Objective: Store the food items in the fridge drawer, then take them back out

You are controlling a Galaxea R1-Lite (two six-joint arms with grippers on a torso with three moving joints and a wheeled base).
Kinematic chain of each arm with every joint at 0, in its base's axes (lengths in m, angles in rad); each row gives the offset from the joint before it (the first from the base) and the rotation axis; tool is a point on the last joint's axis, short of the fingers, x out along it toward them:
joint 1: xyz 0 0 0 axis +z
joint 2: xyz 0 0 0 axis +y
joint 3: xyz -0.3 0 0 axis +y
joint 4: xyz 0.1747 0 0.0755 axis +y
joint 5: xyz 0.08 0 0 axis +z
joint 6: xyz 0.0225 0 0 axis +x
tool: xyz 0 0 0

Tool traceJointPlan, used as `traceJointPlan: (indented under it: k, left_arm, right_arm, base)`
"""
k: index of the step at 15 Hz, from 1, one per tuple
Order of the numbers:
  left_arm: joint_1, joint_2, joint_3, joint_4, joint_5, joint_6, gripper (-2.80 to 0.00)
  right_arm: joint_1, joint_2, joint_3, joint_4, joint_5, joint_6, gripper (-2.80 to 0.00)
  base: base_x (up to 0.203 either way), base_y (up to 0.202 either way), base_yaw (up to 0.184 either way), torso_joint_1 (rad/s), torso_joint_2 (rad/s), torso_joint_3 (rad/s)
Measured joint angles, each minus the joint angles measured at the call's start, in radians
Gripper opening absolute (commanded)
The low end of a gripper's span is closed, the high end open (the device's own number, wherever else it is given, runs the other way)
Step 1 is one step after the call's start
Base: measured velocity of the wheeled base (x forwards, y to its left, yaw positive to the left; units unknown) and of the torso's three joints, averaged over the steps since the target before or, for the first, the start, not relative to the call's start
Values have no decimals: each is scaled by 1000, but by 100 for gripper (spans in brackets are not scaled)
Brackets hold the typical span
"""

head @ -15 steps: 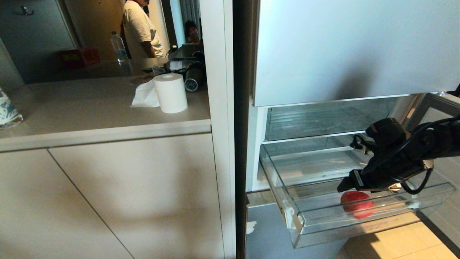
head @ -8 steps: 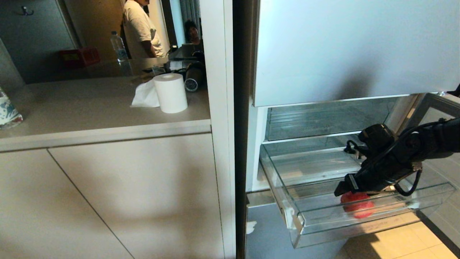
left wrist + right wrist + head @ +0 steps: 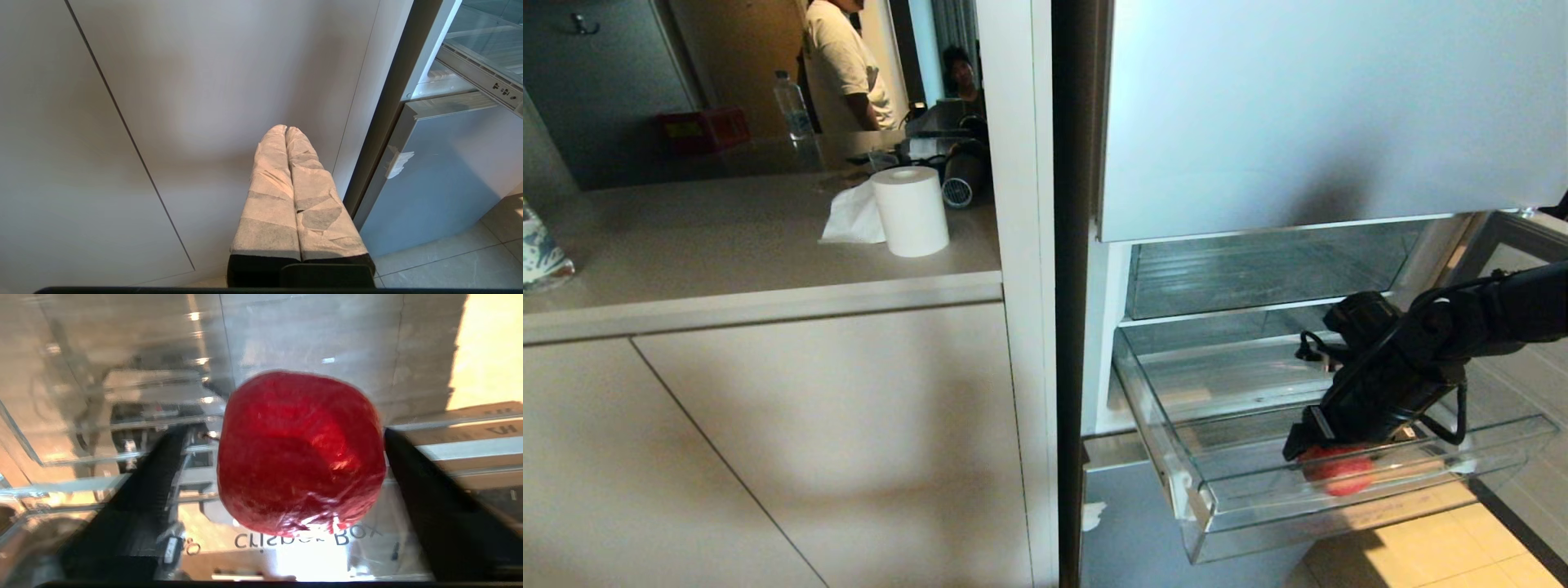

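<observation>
The drawer (image 3: 1339, 490) is pulled out of the fridge, and the red apple (image 3: 1339, 474) lies on its clear floor near the front lip. I see no orange fruit in any view, so I cannot tell where it is. Judging from this, the storing part looks at least partly done, and the apple is not yet taken back out. I think the step in hand is the approach for picking it up.

The right gripper (image 3: 282, 473) is inside the drawer, directly above the apple. The right arm comes in from the open side of the fridge and slopes down toward the front lip. Its two dark fingers (image 3: 147, 498) stand wide apart, one on each side of the apple, and they do not press on it; nothing is grasped. Whether the tips touch the skin, I cannot tell.

The left gripper (image 3: 286, 134) is parked low in front of the cupboard door (image 3: 204, 81), well apart from the drawer. Its wrapped fingers (image 3: 269, 196) are pressed together and hold nothing.
</observation>
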Motion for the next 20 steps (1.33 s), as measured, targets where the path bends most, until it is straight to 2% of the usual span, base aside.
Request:
traceJointPlan:
  k: [11,16,20]
  left_arm:
    - [0,0,0,0,0,0,-280]
    - [0,0,0,0,0,0,-280]
    - [0,0,0,0,0,0,-280]
  right_arm:
    - [-3,-37,-24,1,24,21,-280]
    - [-2,-140,8,-92,35,72,-280]
    - [0,-277,66,-109,34,75,-280]
  base:
    - [0,0,0,0,0,0]
    - [0,0,0,0,0,0]
    - [0,0,0,0,0,0]
